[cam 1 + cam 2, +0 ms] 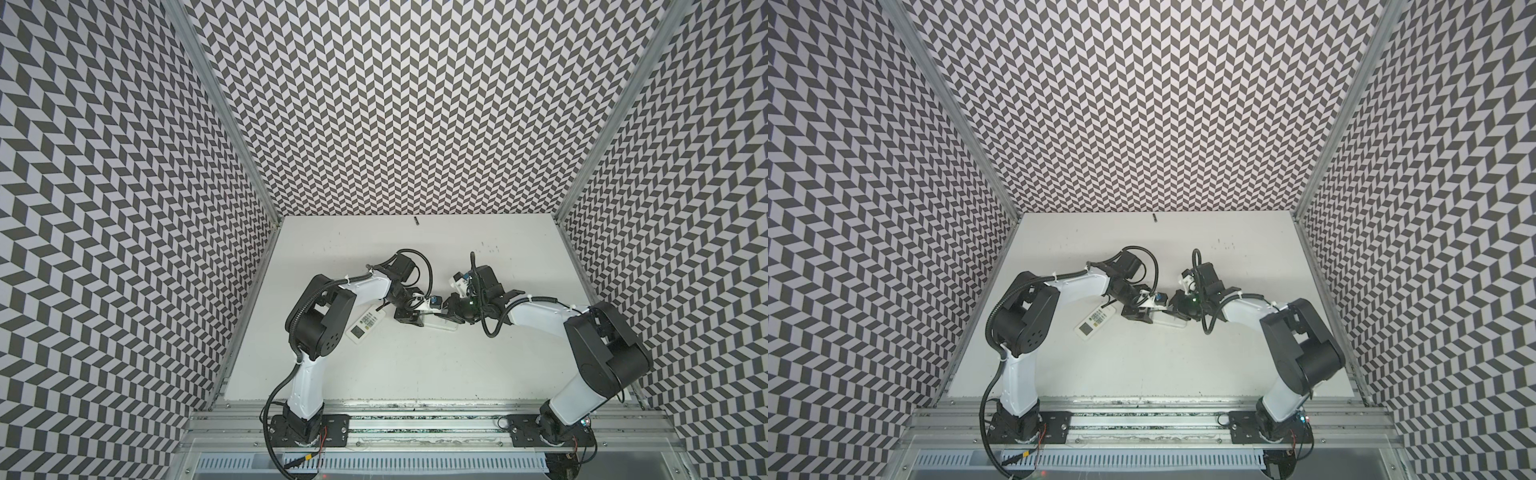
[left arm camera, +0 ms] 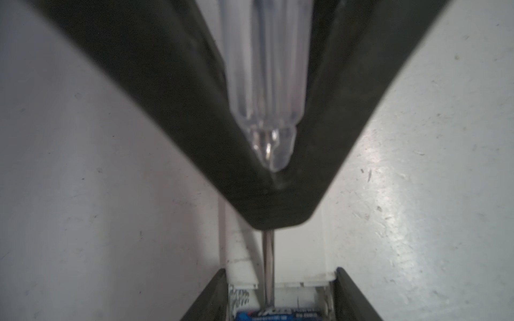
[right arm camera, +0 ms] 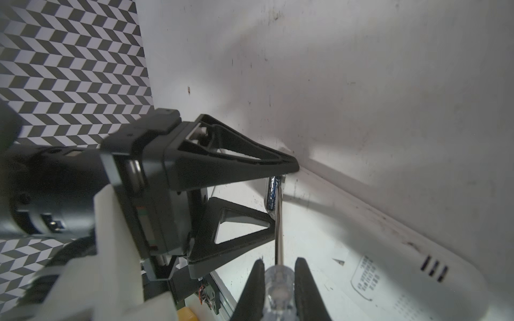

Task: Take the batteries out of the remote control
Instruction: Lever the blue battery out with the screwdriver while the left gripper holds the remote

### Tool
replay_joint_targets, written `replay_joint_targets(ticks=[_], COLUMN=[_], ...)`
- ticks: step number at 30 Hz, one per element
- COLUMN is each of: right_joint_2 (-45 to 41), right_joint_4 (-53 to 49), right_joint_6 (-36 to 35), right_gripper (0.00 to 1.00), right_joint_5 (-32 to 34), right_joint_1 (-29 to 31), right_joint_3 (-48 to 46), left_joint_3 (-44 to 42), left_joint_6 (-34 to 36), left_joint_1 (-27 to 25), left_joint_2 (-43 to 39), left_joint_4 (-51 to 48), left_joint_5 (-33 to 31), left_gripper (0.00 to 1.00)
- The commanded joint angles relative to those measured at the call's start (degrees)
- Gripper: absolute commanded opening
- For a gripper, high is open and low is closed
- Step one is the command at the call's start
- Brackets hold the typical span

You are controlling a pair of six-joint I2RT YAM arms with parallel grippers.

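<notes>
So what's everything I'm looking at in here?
table: one, white, booth floor.
walls: three, black-and-white chevron, around it.
face-up remote: one, white, table's left.
face-down remote: one, white, mid-table.
battery: one, dark with blue label, at the face-down remote's end.
small dark cylinder: one, table's back edge; too small to identify.
screwdriver: one, clear handle, tip at the battery.
left gripper: one, black, astride the face-down remote; grip unclear.
right gripper: one, black, shut on the screwdriver.

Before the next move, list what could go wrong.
1. The screwdriver tip, held by the right jaws, may slip off the battery and gouge the remote.
2. The battery could pop free past the left jaws flanking it and roll away.
</notes>
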Motion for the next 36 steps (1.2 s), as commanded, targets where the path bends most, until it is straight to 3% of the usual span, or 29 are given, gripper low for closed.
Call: replay_joint_targets(ticks=[1, 27, 36], right_joint_2=[0.0, 6.6, 0.5], right_joint_4=[5.2, 9.2, 0.5], right_joint_6=[2.8, -5.0, -4.5], right_gripper=[0.0, 0.0, 0.0], right_joint_5=[1.1, -5.5, 2.7], right_joint_1=[0.7, -2.5, -2.1], right_joint_3=[-1.6, -6.3, -4.4], left_joint_3=[-1.7, -4.4, -7.0], left_joint_6=[-0.2, -1.3, -1.1], left_joint_1=[-0.4, 0.2, 1.5], left_joint_2=[0.1, -1.6, -4.2], left_joint_4=[-1.2, 1.5, 2.7], left_joint_5=[-1.5, -2.7, -3.0], left_gripper=[0.56, 0.54, 0.66])
